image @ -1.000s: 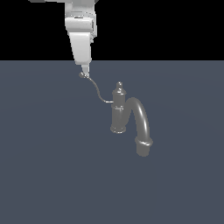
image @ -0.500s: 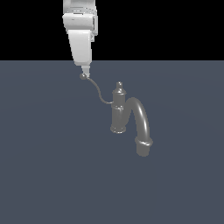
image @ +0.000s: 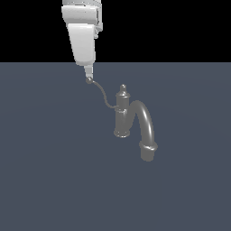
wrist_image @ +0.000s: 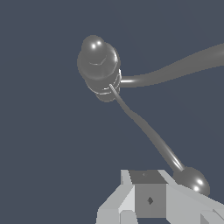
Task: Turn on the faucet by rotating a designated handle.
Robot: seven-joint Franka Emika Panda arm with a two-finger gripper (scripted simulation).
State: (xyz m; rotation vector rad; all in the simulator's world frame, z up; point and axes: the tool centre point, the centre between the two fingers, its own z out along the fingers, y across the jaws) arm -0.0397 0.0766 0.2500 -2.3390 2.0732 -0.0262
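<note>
Hand at handle tip, little changed from half a second ago.

Hand hangs in almost the same spot as before, its tip touching the ball end of the handle; whether its fingers are open or closed, cannot tell. Handle: thin grey S-curved wire running toward 4 o'clock into the faucet, dark grey column, knob top, thick arched spout, upright mid-surface.

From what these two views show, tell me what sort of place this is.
A simulated test scene, not a real room: a lone faucet stands on a flat, featureless grey floor under a plain black backdrop, with no sink or plumbing in view. The white gripper sits at the ball tip of the handle.
</note>
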